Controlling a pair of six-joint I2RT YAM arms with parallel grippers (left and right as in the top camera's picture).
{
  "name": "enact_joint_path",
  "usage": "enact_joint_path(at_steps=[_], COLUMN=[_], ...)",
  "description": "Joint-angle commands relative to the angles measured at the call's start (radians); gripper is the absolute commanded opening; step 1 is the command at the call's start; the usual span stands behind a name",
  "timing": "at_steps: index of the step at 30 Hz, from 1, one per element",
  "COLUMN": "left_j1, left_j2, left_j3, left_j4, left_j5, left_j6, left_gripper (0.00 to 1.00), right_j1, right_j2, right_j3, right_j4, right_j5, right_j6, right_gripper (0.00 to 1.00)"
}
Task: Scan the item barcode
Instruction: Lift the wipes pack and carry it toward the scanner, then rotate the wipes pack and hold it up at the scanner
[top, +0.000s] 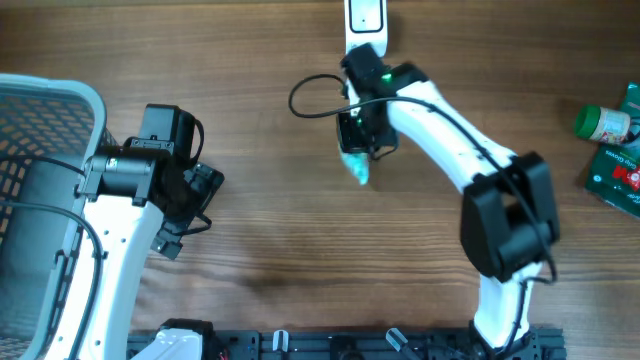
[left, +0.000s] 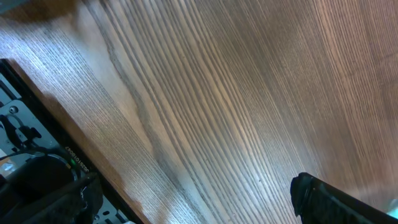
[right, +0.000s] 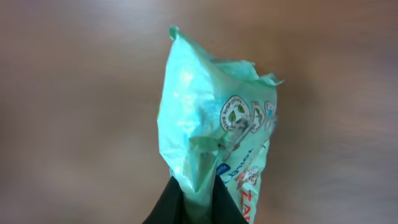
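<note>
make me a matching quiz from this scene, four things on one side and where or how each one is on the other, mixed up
Things
1 mint-green packet
2 grey basket
3 green-capped bottle
4 left gripper

Places or states
a at the far right edge of the table
b open, holding nothing
c pinched in the right gripper
d at the table's left edge

Pairs: 1-c, 2-d, 3-a, 4-b
</note>
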Motion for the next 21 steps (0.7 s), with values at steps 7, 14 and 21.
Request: enact_joint_path(at_steps=[7,14,21], left_j1=[0.005,0.005,0.005], left_j2=[-0.009,-0.009,-0.009], left_j3=[0.010,0.010,0.010], left_j4=[0.000,0.000,0.000], left_j5=[0.000,0.000,0.000], left_j6=[0.005,0.005,0.005], left_gripper=[1.00,1.00,1.00], right_j1=[-0.115,-0.129,-0.129], right_j2=[-0.108,-0.108,-0.128], right_j3=[0.027,0.027,0.017], right_j4=[-0.319,-0.322,-0.565], right_j5=[-1.003,-1.045,-1.041], right_j6=[-0.208,-0.242,-1.019], right_gripper=[0.04,0.04,0.04])
